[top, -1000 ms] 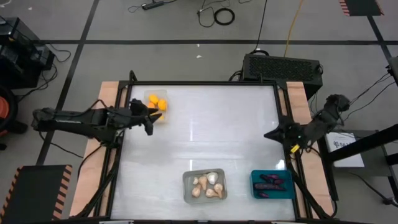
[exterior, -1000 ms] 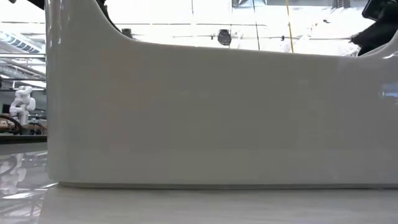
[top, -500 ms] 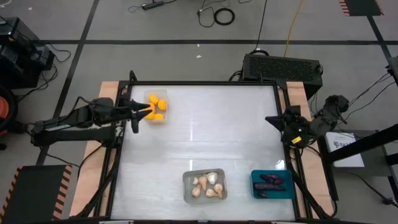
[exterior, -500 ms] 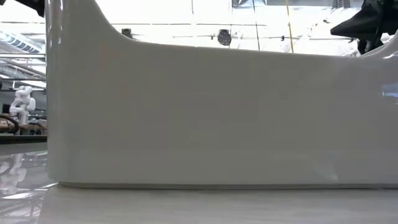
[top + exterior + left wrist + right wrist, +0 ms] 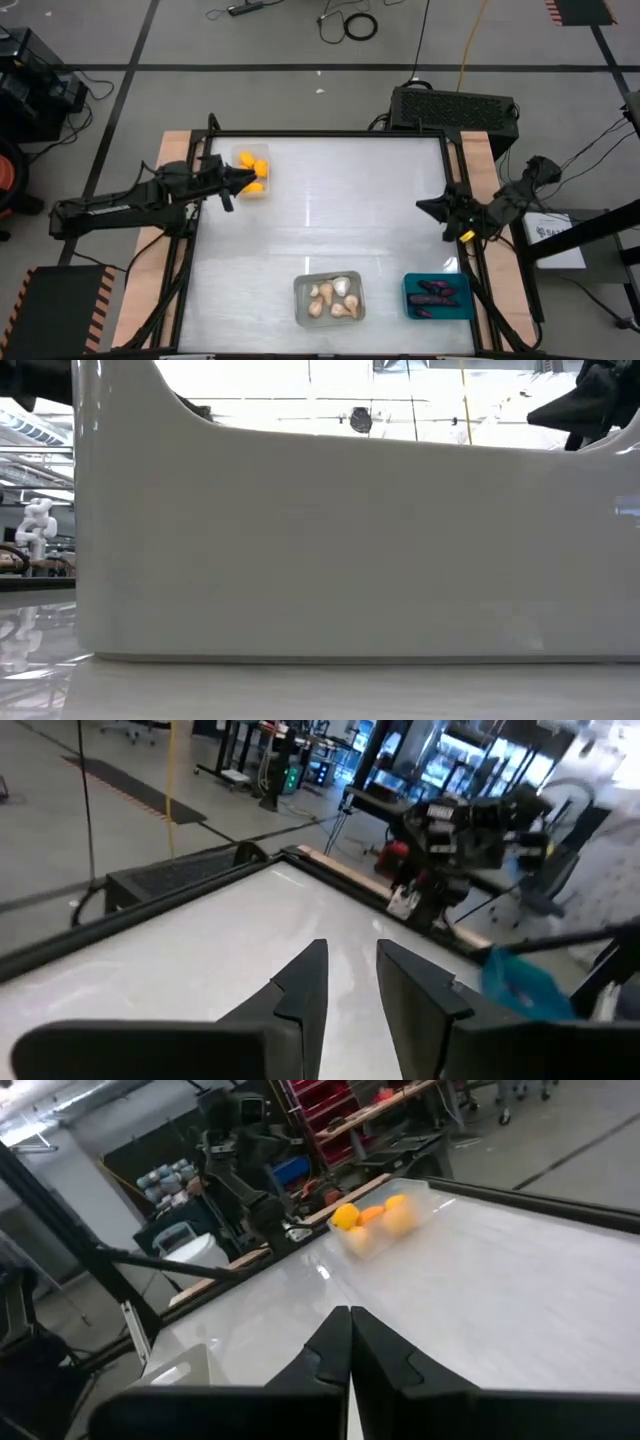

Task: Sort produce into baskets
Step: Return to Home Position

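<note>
White table (image 5: 320, 220), 3 bins on it. Clear bin (image 5: 252, 173) sits near the far-left corner w/ the orange-yellow pieces (image 5: 251, 165) inside. Grey translucent bin (image 5: 329, 299) is at the near edge, approx. mid-table, holding the cream garlic bulbs (image 5: 331, 296). Teal bin (image 5: 437, 297) stands near it on the right, by the near-right corner, w/ the dark purple eggplants (image 5: 433, 293) lying in it.

My left gripper (image 5: 240, 181) hangs at the table's left side, right at the clear bin's left edge. Its fingers (image 5: 303, 982) are a narrow gap apart w/ nothing btwn them, pointing across the table toward my right arm (image 5: 470, 825).

My right gripper (image 5: 424, 208) is by the table's right edge, approx. halfway back, apart from the teal bin. Its fingers (image 5: 330, 1342) are pressed together, empty, aimed across at the clear bin and its orange-yellow pieces.

From table height the grey translucent bin's pale wall fills nearly the whole view, so I can't see its contents from there.

Black vented box (image 5: 455, 105) sits on the floor just behind the table's far-right corner.
</note>
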{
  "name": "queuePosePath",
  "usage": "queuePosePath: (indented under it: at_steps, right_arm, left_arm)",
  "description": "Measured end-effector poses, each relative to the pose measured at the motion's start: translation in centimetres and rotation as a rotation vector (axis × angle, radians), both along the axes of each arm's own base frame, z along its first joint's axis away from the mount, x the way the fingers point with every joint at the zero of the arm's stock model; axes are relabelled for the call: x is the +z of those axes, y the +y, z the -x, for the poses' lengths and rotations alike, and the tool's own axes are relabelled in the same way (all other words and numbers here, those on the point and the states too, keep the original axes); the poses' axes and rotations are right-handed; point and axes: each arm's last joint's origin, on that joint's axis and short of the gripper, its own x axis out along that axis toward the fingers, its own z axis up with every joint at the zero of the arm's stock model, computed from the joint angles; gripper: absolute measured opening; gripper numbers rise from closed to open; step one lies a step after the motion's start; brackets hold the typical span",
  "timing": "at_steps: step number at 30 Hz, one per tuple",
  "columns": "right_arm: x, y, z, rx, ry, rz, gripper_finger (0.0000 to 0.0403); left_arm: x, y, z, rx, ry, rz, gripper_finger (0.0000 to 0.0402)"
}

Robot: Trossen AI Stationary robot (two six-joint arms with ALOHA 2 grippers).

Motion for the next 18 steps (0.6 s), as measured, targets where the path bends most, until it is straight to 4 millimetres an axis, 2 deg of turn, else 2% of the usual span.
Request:
queuePosePath:
  at_steps: [7,15,18]
  right_arm:
    - [0.3,-1.2,1.0,0.041,-0.06,0.022,0.0]
    - [-3.1,-1.2,-0.1,0.062,0.006,0.022,0.0]
    - [-3.6,-1.4,-0.3,0.075,0.028,0.009,0.0]
  left_arm:
    - [0.2,0.0,0.1,0.008,-0.053,0.108,0.0095]
    - [0.3,-0.1,0.1,0.012,-0.087,0.191,0.0095]
    - [0.4,-0.1,0.1,0.011,-0.109,0.208,0.0095]
